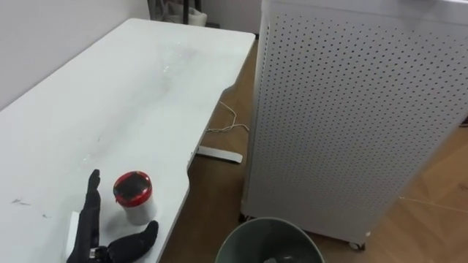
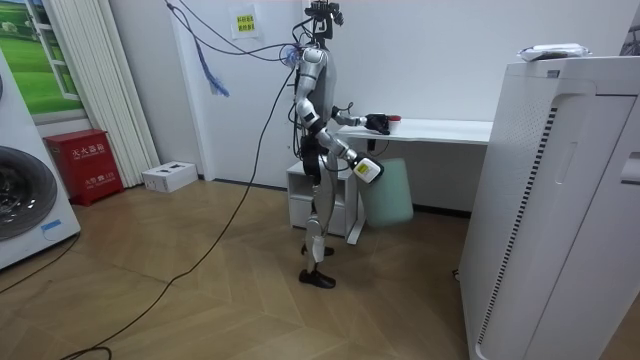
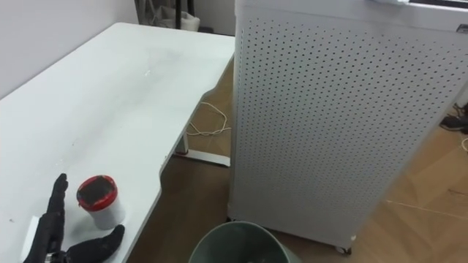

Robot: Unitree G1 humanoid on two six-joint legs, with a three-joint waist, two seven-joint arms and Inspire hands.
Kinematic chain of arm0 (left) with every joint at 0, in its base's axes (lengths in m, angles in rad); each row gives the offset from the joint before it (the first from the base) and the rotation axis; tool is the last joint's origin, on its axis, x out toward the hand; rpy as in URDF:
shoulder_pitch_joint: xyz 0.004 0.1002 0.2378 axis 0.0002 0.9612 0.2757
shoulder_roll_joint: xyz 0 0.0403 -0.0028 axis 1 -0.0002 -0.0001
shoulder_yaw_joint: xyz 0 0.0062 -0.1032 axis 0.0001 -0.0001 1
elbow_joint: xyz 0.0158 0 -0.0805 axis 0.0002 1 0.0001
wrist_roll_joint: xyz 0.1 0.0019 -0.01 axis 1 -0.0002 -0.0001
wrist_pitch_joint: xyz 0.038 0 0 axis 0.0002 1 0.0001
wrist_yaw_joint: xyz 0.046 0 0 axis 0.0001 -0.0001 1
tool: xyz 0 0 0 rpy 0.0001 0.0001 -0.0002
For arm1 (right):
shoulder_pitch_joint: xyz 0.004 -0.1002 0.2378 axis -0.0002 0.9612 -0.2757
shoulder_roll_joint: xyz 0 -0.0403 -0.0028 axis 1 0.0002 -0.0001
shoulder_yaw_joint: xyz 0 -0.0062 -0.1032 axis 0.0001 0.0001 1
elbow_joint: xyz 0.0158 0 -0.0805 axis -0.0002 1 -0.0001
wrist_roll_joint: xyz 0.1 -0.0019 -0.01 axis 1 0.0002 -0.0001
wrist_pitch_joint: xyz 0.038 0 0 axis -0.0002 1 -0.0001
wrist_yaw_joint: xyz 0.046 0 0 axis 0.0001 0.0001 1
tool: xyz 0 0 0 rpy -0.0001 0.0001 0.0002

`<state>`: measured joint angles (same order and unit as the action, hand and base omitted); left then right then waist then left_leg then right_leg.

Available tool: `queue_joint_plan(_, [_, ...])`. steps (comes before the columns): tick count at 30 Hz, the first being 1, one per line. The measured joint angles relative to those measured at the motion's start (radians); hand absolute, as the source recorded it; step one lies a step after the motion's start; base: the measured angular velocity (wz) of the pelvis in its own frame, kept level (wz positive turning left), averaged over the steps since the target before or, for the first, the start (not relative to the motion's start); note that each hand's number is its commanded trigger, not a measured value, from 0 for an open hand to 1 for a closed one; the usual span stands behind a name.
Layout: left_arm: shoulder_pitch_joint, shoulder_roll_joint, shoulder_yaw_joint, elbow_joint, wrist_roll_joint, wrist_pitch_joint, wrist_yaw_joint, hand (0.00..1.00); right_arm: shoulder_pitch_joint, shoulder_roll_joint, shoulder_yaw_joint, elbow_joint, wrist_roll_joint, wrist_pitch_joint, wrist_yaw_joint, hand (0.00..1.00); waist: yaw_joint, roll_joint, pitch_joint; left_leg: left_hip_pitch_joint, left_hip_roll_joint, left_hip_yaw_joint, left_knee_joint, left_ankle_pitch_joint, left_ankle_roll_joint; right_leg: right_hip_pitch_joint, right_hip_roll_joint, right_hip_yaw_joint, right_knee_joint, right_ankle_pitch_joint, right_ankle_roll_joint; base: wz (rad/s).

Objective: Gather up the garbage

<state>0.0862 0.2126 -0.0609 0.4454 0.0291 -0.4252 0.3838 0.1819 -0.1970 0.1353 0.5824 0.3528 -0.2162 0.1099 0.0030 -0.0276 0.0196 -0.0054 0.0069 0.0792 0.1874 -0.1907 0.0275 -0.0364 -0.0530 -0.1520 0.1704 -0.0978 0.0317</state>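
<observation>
Now | my left hand (image 1: 89, 226) hovers open and empty above the tabletop (image 1: 110, 109), just beside the cup (image 1: 134, 197) | cup not yet grasped | bin (image 1: 252, 235) waits below; pick and drop both remain, I judge.

A white desk (image 1: 110, 109) stands against the wall, a tall perforated white cabinet (image 1: 351, 109) just beside its right edge, a thin white cable (image 1: 227, 126) on the wooden floor (image 1: 431, 219) near its flat foot (image 1: 219, 154), and a red box (image 2: 85, 165) well apart from it by the curtain (image 2: 95, 75).
</observation>
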Motion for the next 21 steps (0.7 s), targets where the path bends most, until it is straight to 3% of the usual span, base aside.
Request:
queue_joint_plan(5, [-0.019,-0.001,0.000,0.019,0.000,0.002,0.009,0.00,0.000,-0.002,0.000,-0.001,-0.001,0.000,0.000,1.00,0.000,0.002,-0.0012,0.000,0.000,0.000,0.000,0.000,0.000,-0.001,0.000,0.000,0.000,0.000,0.000,0.00])
queue_joint_plan(14, [-0.079,-0.012,-0.022,0.013,-0.019,0.049,0.023,0.00,0.003,-0.002,0.000,-0.001,-0.004,0.000,0.005,1.00,-0.027,0.013,-0.0024,0.000,0.001,0.003,0.000,0.000,0.000,-0.003,0.002,0.012,0.000,0.000,0.000,-0.02])
queue_joint_plan(15, [-0.093,-0.017,-0.023,0.012,-0.019,0.049,0.021,0.69,0.004,-0.002,0.001,-0.001,-0.005,0.000,0.005,1.00,-0.030,0.014,-0.0027,0.000,0.002,0.003,0.000,0.000,0.000,-0.003,0.003,0.012,0.000,0.000,-0.001,-0.05])
queue_joint_plan(16, [-0.101,-0.018,-0.023,0.012,-0.019,0.049,0.020,1.00,0.005,-0.002,0.001,-0.001,-0.005,0.000,0.005,1.00,-0.032,0.014,-0.0029,0.000,0.002,0.003,0.000,0.000,0.000,-0.003,0.003,0.012,0.000,0.000,-0.001,0.00])
queue_joint_plan(21, [-0.129,-0.021,-0.024,0.005,-0.018,0.049,0.020,1.00,0.011,-0.002,0.000,-0.001,-0.008,0.000,0.011,1.00,-0.049,0.018,-0.0046,0.013,0.002,0.004,-0.007,0.000,0.000,0.002,0.004,0.017,0.000,0.000,0.000,-0.03])
